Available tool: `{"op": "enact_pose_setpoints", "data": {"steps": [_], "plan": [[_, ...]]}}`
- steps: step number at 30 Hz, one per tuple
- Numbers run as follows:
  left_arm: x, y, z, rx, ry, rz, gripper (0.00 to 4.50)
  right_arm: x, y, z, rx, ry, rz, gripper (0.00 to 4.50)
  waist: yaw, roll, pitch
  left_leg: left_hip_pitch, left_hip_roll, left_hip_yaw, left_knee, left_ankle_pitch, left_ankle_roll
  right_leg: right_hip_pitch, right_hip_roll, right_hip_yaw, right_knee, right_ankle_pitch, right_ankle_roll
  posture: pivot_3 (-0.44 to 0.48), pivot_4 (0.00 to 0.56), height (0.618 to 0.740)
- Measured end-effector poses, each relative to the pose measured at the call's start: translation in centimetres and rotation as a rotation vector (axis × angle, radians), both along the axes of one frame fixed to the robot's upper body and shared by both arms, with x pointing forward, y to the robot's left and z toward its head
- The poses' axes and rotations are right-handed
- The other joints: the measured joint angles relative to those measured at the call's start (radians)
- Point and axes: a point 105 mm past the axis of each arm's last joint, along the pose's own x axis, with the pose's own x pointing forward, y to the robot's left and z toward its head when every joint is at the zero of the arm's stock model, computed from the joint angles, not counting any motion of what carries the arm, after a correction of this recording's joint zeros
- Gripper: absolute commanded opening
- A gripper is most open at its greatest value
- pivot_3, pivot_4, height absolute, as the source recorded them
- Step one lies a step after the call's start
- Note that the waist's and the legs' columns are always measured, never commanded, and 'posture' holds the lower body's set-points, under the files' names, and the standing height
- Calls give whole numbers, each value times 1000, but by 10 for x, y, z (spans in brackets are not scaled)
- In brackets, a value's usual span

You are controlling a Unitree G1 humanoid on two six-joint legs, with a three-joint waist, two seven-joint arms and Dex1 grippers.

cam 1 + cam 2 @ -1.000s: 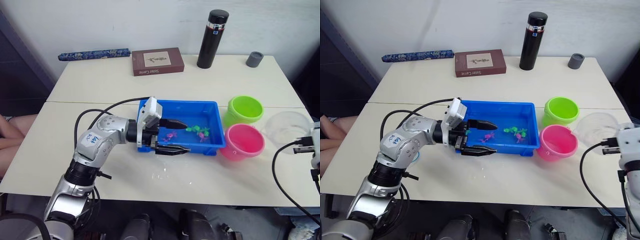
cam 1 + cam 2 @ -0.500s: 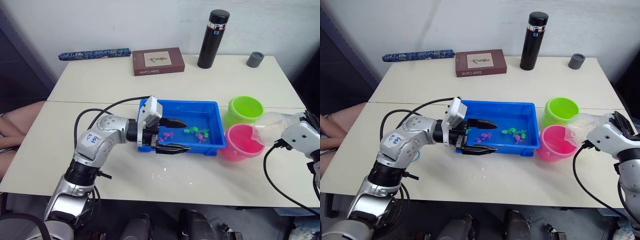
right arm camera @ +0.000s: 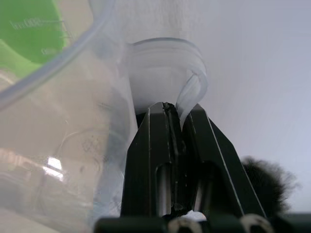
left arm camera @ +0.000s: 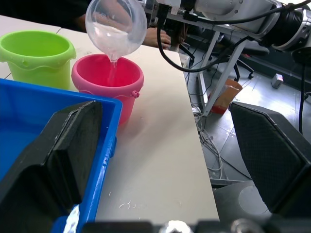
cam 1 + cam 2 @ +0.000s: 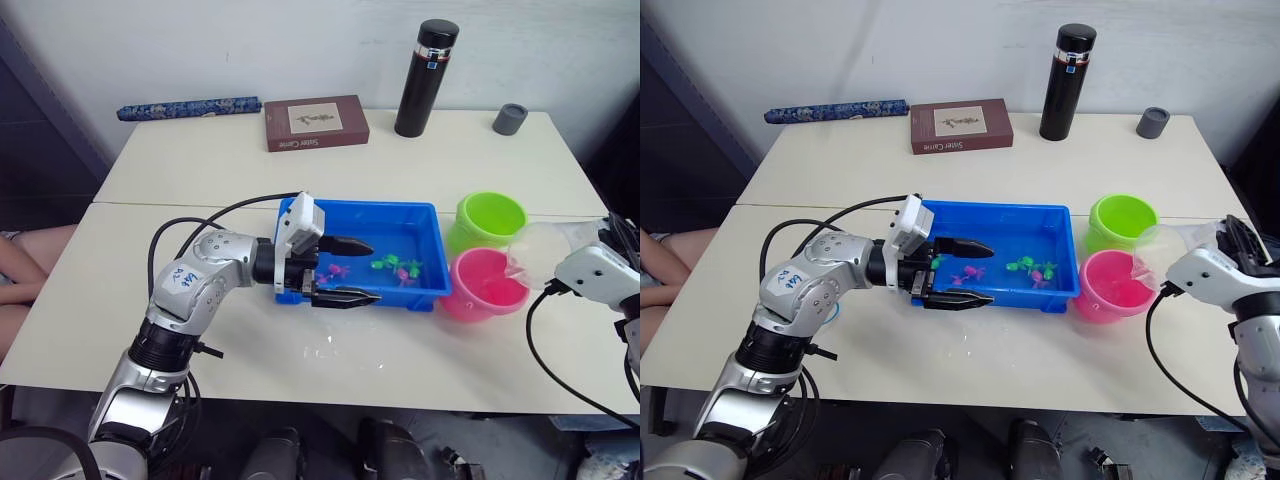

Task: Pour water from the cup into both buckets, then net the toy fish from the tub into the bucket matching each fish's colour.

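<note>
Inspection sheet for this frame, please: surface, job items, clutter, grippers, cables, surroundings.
Surface: pale table, wet patch near its front.
Job items: cup tilted, water running into pink bucket; green bucket beside it; toy fish in blue tub.
Clutter: black flask, grey cap, brown box, patterned roll.
Grippers: left gripper open at the tub; right gripper shut on the cup's handle.
Cables: black cable off the right arm.
Surroundings: person's hand behind.

Two cream tables (image 5: 200,160) were pushed together against a plain white wall (image 5: 300,40); grey floor (image 4: 272,97) and a chair base were seen past the edge.
</note>
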Motion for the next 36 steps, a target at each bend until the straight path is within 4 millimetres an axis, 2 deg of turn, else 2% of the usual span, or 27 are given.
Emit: {"op": "enact_pose_setpoints", "data": {"steps": [4,11,18,24,32,36], "plan": [[3,-3,0,-10,0,16,4500,-3,-12,-6,154,-6,-46,35,-1,0,0,0,0,0,0,0,0,0,0,0,0,0,0,0,150,740],[18,-10,-1,-21,-16,118,4500,-5,-32,-20,546,-9,-116,35,-1,0,0,0,0,0,0,0,0,0,0,0,1,0,0,0,150,740],[34,-10,-3,-16,-21,193,4500,11,-28,5,692,-64,-74,35,-2,0,0,0,0,0,0,0,0,-1,0,0,2,0,0,0,150,740],[39,-13,1,-28,-45,200,4500,41,-34,37,600,-105,-94,35,0,0,0,-1,-1,0,0,0,1,-1,0,-1,2,0,0,0,150,740],[40,-15,1,-36,-54,202,4500,76,-34,35,351,-53,-140,35,-3,0,0,-2,-1,0,0,1,1,-2,-1,-1,1,0,0,0,150,740],[41,-14,2,-37,-54,206,4500,87,-34,41,148,-29,-145,35,-4,0,0,-3,-1,1,0,1,1,-3,-1,-1,1,0,0,0,150,740]]}}
